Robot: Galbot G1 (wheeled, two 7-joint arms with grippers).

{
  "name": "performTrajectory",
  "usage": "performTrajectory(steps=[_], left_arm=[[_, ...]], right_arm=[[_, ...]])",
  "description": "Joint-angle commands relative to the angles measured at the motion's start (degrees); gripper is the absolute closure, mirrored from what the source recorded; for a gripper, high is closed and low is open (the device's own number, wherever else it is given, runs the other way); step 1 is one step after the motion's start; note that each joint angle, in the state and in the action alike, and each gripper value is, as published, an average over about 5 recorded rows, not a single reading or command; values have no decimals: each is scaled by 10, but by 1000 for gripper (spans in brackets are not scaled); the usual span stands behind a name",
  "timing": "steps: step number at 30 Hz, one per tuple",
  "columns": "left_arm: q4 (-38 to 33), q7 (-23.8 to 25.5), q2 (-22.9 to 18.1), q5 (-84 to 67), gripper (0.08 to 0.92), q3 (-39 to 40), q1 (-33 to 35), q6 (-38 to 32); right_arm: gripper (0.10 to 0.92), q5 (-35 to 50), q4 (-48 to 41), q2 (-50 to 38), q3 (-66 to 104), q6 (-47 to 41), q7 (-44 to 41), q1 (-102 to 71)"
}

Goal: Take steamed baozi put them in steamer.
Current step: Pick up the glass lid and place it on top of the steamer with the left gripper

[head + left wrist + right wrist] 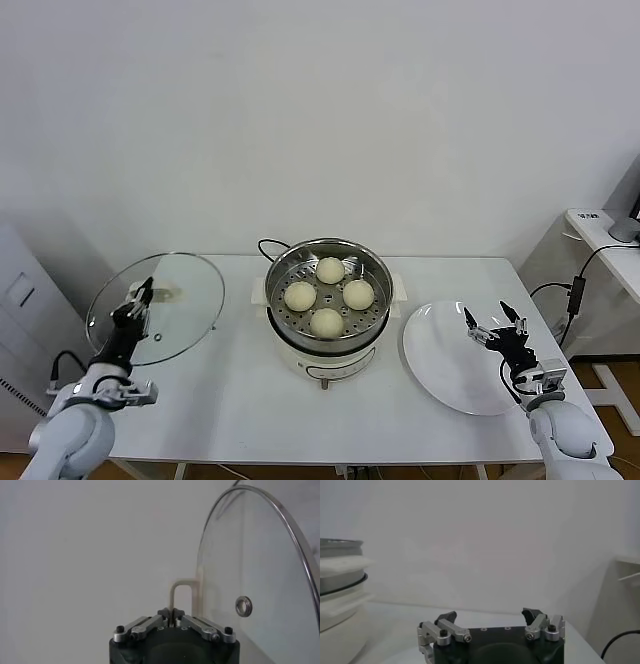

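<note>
Several cream-white baozi (329,296) sit on the perforated tray inside the steel steamer (372,325) at the table's middle. My left gripper (135,303) is at the left, shut on the cream handle (181,591) of the round glass lid (180,290), holding the lid tilted up above the table. The lid's glass (260,570) and steel rim show in the left wrist view. My right gripper (493,322) is open and empty above the white plate (440,360) at the right. The steamer's side (337,600) shows in the right wrist view.
A black cord (268,246) runs behind the steamer. A white cabinet (600,260) with a cable stands right of the table. A grey unit (25,300) stands at the left.
</note>
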Motion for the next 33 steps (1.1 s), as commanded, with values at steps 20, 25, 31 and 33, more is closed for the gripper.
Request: performTrajectory(steps=[20, 25, 31, 33], left_arm=[[-31, 145, -76, 100, 896, 366, -273, 258], [-16, 157, -102, 113, 896, 395, -289, 276], [9, 161, -121, 121, 896, 415, -302, 280], [21, 161, -130, 126, 896, 420, -306, 280]], right_arm=[[203, 1, -3, -7, -4, -6, 5, 6], [203, 0, -9, -7, -4, -5, 6, 10], [203, 1, -10, -7, -4, -5, 5, 11], [203, 1, -10, -7, -4, -5, 5, 11]])
